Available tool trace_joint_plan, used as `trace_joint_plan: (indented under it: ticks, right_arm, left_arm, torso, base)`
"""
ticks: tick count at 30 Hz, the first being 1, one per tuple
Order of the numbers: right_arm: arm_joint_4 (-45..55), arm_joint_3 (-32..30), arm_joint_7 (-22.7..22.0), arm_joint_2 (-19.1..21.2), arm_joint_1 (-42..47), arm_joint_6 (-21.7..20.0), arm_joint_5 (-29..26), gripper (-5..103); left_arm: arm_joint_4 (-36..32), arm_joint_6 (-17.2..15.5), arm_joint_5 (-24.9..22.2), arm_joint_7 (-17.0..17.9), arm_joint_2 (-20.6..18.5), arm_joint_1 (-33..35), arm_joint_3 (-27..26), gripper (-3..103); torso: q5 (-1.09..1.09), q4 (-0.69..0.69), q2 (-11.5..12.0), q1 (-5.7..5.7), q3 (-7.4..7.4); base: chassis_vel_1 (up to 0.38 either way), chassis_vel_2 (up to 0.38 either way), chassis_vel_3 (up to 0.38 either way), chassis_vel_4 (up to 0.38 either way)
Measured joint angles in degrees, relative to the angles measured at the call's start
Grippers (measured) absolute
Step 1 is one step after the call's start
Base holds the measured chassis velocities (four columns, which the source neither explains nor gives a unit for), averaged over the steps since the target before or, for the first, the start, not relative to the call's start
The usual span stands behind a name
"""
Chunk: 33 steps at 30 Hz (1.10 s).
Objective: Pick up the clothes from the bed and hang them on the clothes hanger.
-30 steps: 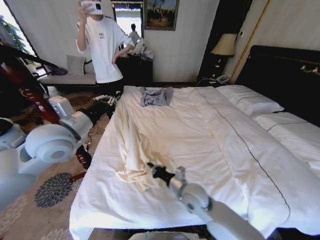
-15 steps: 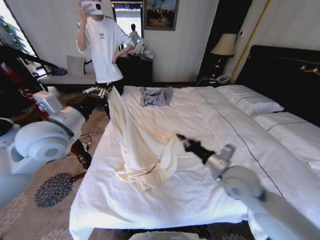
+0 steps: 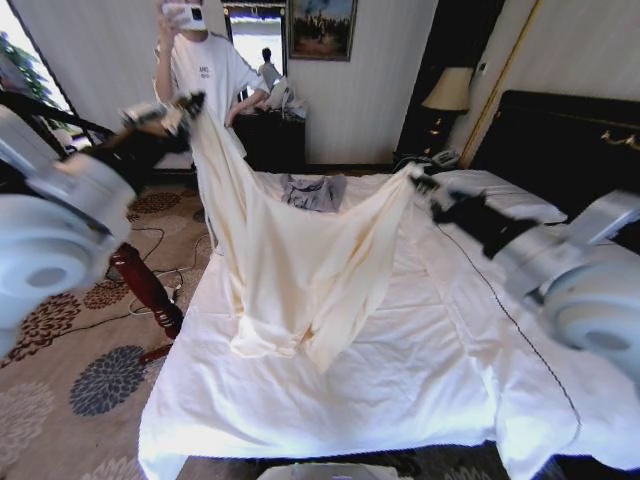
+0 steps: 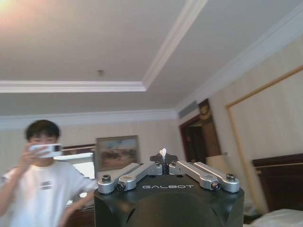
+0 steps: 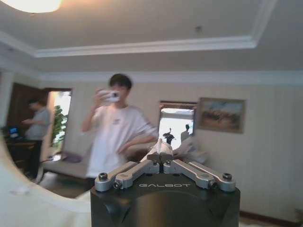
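The clothes point(image 3: 305, 260), a cream long-sleeved shirt, hang spread in the air above the bed point(image 3: 400, 340), the lower hem still trailing on the white sheet. My left gripper point(image 3: 190, 103) is shut on one upper corner, high at the left. My right gripper point(image 3: 418, 182) is shut on the other corner, lower and to the right. In the left wrist view the left gripper point(image 4: 163, 155) pinches a sliver of pale fabric. In the right wrist view the right gripper point(image 5: 160, 147) is closed on cloth, and a fold of the clothes point(image 5: 28, 203) hangs in one corner. The clothes hanger is out of view.
A small grey-blue garment point(image 3: 312, 192) lies at the bed's far end. A dark-red wooden post point(image 3: 145, 285) stands on the carpet left of the bed. White pillows point(image 3: 500, 203) and a black headboard point(image 3: 570, 150) are at the right. A person stands behind, holding a phone.
Both grippers have risen and moved apart, lifting the shirt off the sheet and stretching it out between them. The left arm swung up to the left, the right arm up to the right.
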<state>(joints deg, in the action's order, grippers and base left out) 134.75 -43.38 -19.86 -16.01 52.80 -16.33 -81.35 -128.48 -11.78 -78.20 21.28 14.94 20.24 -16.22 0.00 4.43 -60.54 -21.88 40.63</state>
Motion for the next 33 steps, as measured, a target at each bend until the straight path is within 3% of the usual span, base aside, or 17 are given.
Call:
trace_joint_plan:
  ticks: [4,10,16,18,20,26,31,33]
  right_arm:
    - [-2.8,0.9,-0.1,1.8,-4.4,0.5,-1.8,0]
    - [-6.8,3.5,0.9,4.6,-13.9,0.9,-5.0,0]
    - [-9.6,4.0,3.1,7.5,-16.1,1.6,-5.8,0]
    - [-9.7,3.4,3.2,9.0,-15.3,1.8,-6.0,0]
    - [-10.1,2.9,2.1,10.6,-14.3,2.0,-6.1,0]
    - [-12.0,3.1,2.4,10.5,-9.7,2.1,-3.0,0]
    - [-14.3,7.3,2.6,6.4,-7.7,2.5,1.0,0]
    - [-14.8,9.0,2.7,5.3,-8.7,2.7,1.6,0]
  left_arm:
    - [1.7,-0.4,0.3,0.6,-0.1,-2.0,0.5,1]
    - [6.5,-1.5,-0.9,-0.1,-0.1,-10.7,4.3,1]
    - [10.5,-1.9,-1.6,-0.3,1.3,-16.0,8.1,1]
    - [12.0,-2.2,-1.3,0.0,4.5,-21.2,13.7,1]
    - [13.3,-2.6,-0.5,0.8,10.0,-26.8,19.2,1]
    - [14.5,-2.9,2.7,1.8,13.5,-25.4,21.0,1]
    - [15.1,-3.2,7.4,2.6,13.7,-14.9,17.6,1]
    - [15.0,-3.2,7.9,2.6,13.5,-13.6,17.1,1]
  torso:
    - [-0.02,0.01,0.0,-0.01,0.0]
    - [0.0,0.03,0.0,0.01,0.0]
    - [0.0,-0.03,0.0,0.0,0.0]
    - [-0.02,-0.03,0.0,0.01,0.0]
    - [-0.01,0.1,0.0,0.0,0.0]
    - [0.07,0.03,0.0,0.0,0.0]
    - [-0.06,-0.01,0.0,0.0,0.01]
    - [-0.09,-0.01,0.0,0.0,0.0]
  base:
    - [0.0,0.0,0.0,0.0]
    - [0.0,0.0,0.0,0.0]
    - [0.0,0.0,0.0,0.0]
    - [0.0,0.0,0.0,0.0]
    - [0.0,0.0,0.0,0.0]
    - [0.0,0.0,0.0,0.0]
    - [0.0,0.0,0.0,0.0]
    - [0.0,0.0,0.0,0.0]
